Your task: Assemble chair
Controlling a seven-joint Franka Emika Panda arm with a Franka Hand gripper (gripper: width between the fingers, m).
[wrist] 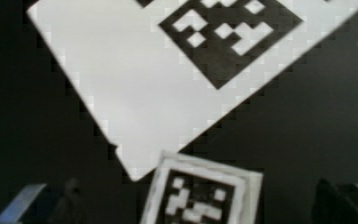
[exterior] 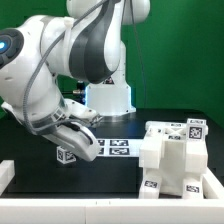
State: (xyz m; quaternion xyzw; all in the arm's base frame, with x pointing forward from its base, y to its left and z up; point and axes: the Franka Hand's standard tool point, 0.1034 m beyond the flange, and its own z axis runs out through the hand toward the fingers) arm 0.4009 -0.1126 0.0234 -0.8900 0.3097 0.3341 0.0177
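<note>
The white robot arm fills the exterior view from nine to twelve o'clock, bending down over the black worktop. At four o'clock stands the partly built chair: a blocky white assembly of chunky pieces, stepped in outline, with square black-and-white tags on its top and front faces. Flat on the worktop near the centre lies the marker board, just beside the chair. At seven o'clock from the centre a small white block with a tag sits on the worktop. The tool hangs right over that block, its fingers spread wide to either side of it; in the wrist view they stand clear of the block, holding nothing.
</note>
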